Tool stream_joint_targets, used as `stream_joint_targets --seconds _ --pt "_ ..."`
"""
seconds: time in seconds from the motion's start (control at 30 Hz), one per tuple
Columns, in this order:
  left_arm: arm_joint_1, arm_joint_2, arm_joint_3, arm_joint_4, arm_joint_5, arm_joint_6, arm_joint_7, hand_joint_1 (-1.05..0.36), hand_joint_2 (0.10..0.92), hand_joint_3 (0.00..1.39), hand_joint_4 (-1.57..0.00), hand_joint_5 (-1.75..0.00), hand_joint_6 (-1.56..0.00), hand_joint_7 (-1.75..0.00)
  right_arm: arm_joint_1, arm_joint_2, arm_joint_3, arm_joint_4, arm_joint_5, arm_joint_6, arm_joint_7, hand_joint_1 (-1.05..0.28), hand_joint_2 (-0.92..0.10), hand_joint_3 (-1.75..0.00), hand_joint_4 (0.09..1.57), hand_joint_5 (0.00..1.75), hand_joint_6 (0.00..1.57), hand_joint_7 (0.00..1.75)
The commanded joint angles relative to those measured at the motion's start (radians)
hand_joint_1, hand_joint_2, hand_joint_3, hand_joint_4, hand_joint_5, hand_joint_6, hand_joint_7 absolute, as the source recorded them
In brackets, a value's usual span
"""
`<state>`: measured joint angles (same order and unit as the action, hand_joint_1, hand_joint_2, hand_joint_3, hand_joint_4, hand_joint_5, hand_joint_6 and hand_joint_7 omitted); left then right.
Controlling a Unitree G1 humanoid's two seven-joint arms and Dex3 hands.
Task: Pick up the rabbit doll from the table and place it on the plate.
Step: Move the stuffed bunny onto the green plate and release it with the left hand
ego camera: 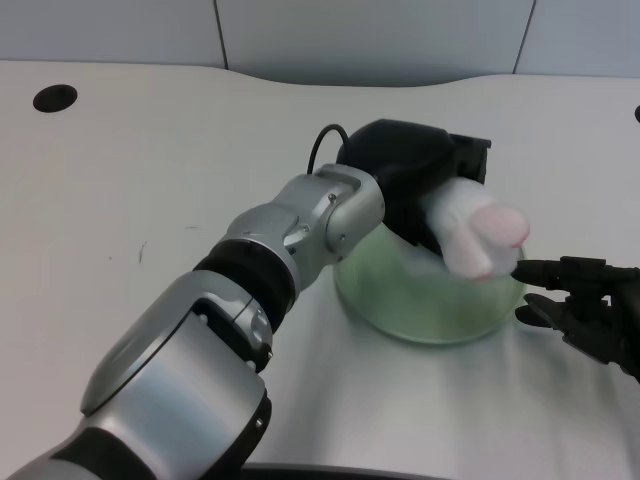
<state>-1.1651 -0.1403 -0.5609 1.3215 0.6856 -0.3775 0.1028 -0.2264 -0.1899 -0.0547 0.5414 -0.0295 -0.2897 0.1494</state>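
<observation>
Nearest you, the left forearm [200, 370] filled the lower left, silver shells with a black band at the joint, running up and right toward the plate [400, 305]. Take the plate as your landmark: pale green, translucent, round, sitting on the white table [120, 200].

Just right of the plate, at the frame edge, the right hand [585, 305] lay with its dark fingers pointing at the plate's rim. You could not tell whether they touched it.

Over the plate, the wrist ended in the left hand [420, 180], black, hanging above the plate's far half. It was clenched around the rabbit doll [475, 232]. The doll was white with pink patches; its free end stuck out of the hand toward the plate's right side, tilted downward. It was above the plate, in the grip. Whether its lower end met the plate's surface, you could not tell.

A black cable [325, 140] looped behind the hand, just beyond the plate's far-left edge.

Well beyond the plate, far left, a dark round hole [54, 98] sat in the tabletop. Past the table's back edge stood grey wall panels [370, 35].
</observation>
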Motion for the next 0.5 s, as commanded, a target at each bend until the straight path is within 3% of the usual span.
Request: stream_joint_targets --seconds 0.03,0.2,0.23,0.3,0.37,0.4,0.43,0.5 --pt "0.005 0.006 -0.003 0.004 0.0 0.015 -0.013 -0.06 0.91 0.1 -0.8 -1.75 -0.64 -1.75 0.013 -0.016 -0.005 -0.01 0.001 0.013 0.001 -0.47 -0.92 -0.18 1.02 0.22 0.92 0.0" --pt "0.007 0.008 -0.014 0.008 0.009 0.035 -0.02 -0.09 0.85 0.07 -0.81 -1.75 -0.62 -1.75 0.023 -0.024 -0.003 -0.033 -0.01 0.034 -0.005 -0.45 -0.92 -0.18 1.0 0.22 0.89 0.0" --pt "0.008 0.009 -0.021 0.009 0.015 0.046 -0.017 -0.1 0.845 0.07 -0.81 -1.75 -0.62 -1.75 0.024 -0.024 -0.007 -0.03 -0.003 0.028 0.002 -0.44 -0.92 -0.18 1.0 0.22 0.89 0.0" --pt "0.008 0.011 -0.031 0.009 0.022 0.06 -0.013 -0.25 0.82 0.04 -0.73 -1.75 -0.52 -1.63 0.024 -0.024 -0.013 -0.026 0.007 0.021 0.01 -0.43 -0.92 -0.19 1.0 0.22 0.9 0.01" --pt "0.004 0.013 -0.027 0.013 0.013 0.076 -0.041 -0.28 0.816 0.04 -0.71 -1.75 -0.51 -1.61 0.025 -0.024 -0.018 -0.022 0.016 0.016 0.018 -0.43 -0.92 -0.19 1.0 0.22 0.9 0.01" --pt "0.001 0.015 -0.022 0.015 0.006 0.086 -0.064 -0.37 0.827 0.02 -0.55 -1.36 -0.5 -1.11 0.026 -0.025 -0.021 -0.019 0.021 0.014 0.023 -0.42 -0.92 -0.19 1.01 0.22 0.9 0.01" --pt "-0.004 0.017 -0.026 0.018 0.009 0.1 -0.083 -0.41 0.834 0.01 -0.51 -1.2 -0.55 -0.85 0.027 -0.026 -0.024 -0.017 0.021 0.011 0.024 -0.42 -0.92 -0.19 1.01 0.22 0.9 0.01" --pt "-0.009 0.02 -0.04 0.018 0.024 0.118 -0.091 -0.49 0.852 0.0 -0.44 -0.71 -0.59 -0.32 0.027 -0.027 -0.029 -0.015 0.02 0.01 0.026 -0.42 -0.92 -0.19 1.0 0.21 0.9 0.0"
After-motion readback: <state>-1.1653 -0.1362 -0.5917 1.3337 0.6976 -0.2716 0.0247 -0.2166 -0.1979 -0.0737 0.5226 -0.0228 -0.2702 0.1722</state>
